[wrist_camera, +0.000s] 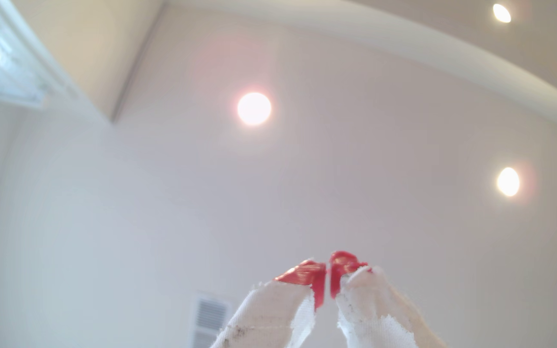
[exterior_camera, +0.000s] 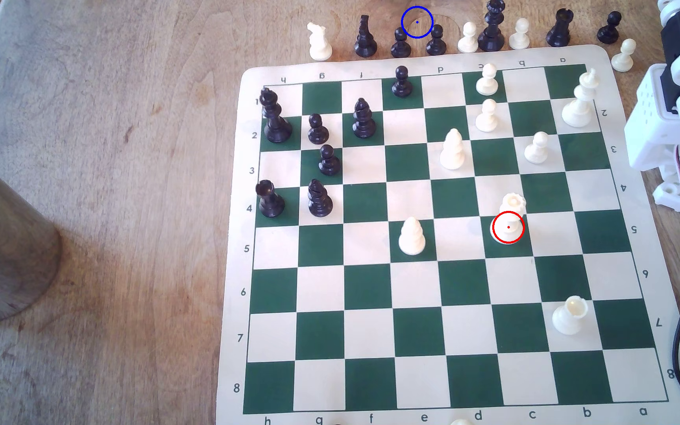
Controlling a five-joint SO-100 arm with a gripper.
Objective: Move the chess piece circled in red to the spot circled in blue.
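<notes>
Brown wood tabletop under chessboard; white ceiling, round lights.

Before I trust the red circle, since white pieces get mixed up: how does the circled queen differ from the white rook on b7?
The white queen is tall with a slim neck; the white rook is squat and thick. The queen's crown is a toothed ring; the rook's top is a hollow cup. The queen stands mid-board; the rook sits nearer the exterior view's bottom right. Both are cream-white, the queen on a green square, the rook on a white one.

White 3D-printed robot arm with red-tipped gripper.
Blocky white plastic shells, black motor bodies, red and black cables looping behind the gripper; fingers wrapped in frayed white cloth tape, glossy red tips.
</notes>
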